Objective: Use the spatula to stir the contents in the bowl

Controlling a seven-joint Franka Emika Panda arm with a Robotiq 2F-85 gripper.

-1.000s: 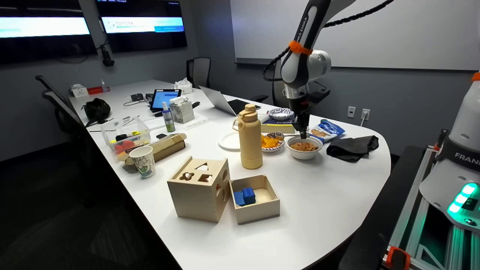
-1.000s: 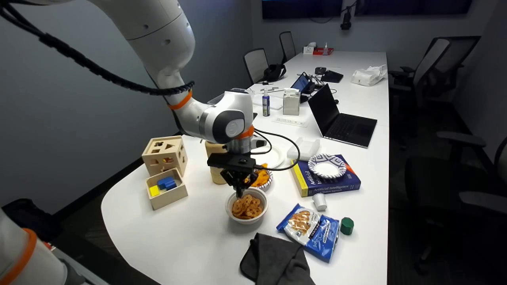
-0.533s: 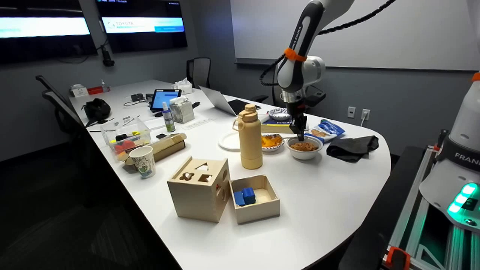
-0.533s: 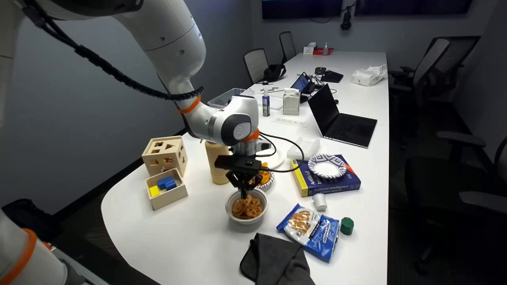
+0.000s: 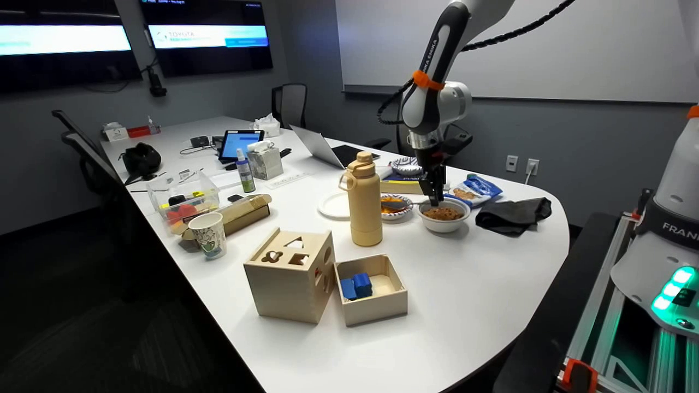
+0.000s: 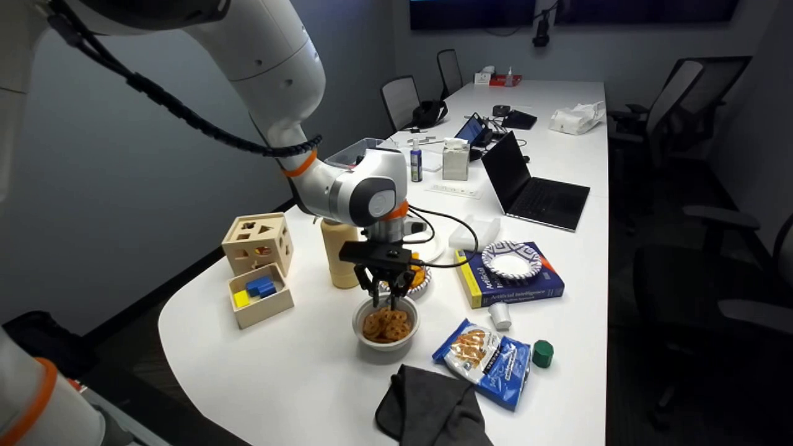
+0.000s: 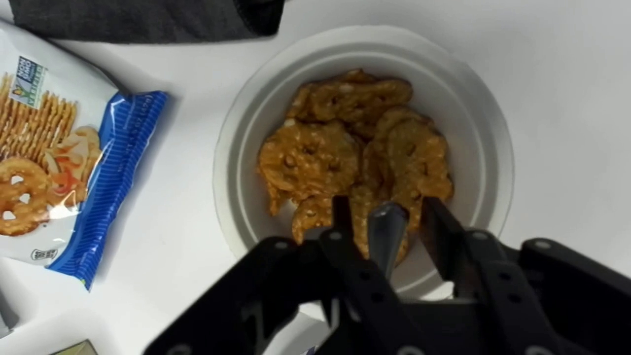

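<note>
Over the bowl (image 7: 227, 162), the end of the spatula (image 7: 387, 235) pokes above the pretzels (image 7: 308, 158); long axis runs back to the dish (image 5: 397, 216), blade (image 5: 394, 205) over it. Gripper (image 6: 385, 304) straddles the handle, jaws apart, gap each side, nothing held. Handle lies across the closing line, so next is probably a squeeze, maybe after lowering slightly.

One white bowl (image 7: 471, 133), one spatula (image 7: 387, 231)
Two patterned dishes (image 6: 512, 266), two wall screens (image 5: 206, 37), one laptop (image 6: 548, 201), one cloth (image 6: 433, 406), one snack bag (image 6: 486, 361).
</note>
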